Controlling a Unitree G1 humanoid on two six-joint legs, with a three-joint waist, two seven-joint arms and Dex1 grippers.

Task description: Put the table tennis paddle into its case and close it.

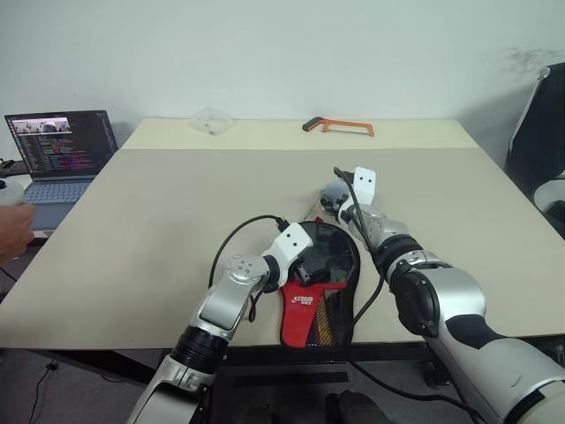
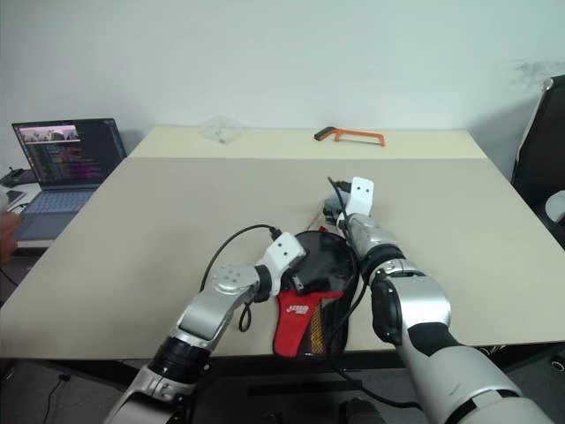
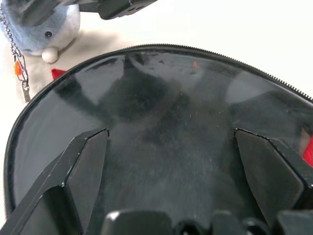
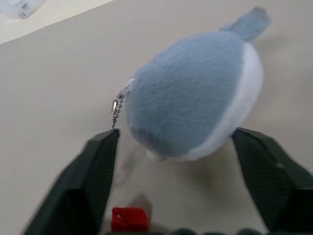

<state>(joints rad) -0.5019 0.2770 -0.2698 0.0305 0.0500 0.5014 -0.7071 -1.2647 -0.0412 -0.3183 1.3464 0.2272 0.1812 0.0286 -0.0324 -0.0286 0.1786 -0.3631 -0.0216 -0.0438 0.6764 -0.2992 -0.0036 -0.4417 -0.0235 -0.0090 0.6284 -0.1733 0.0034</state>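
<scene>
Beige table point(image 1: 159, 230): hacksaw point(image 1: 340, 126) at 12 o'clock, laptop point(image 1: 62, 155) at 9. Case point(image 1: 322, 283) near edge. Left gripper point(image 3: 171, 161) spread over case; right gripper point(image 4: 173, 161) spread around plush toy point(image 4: 195, 93).

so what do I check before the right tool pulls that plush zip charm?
1. Right tool straddles the plush charm, fingers apart: ok.
2. Left tool open, poised over the case: ok.
3. Paddle fully inside: cannot tell.
4. Zip track free of snags: cannot tell.
5. Case well back from the table front edge: not ok, it lies right at it.
6. Person's hand away from the work: ok.
</scene>
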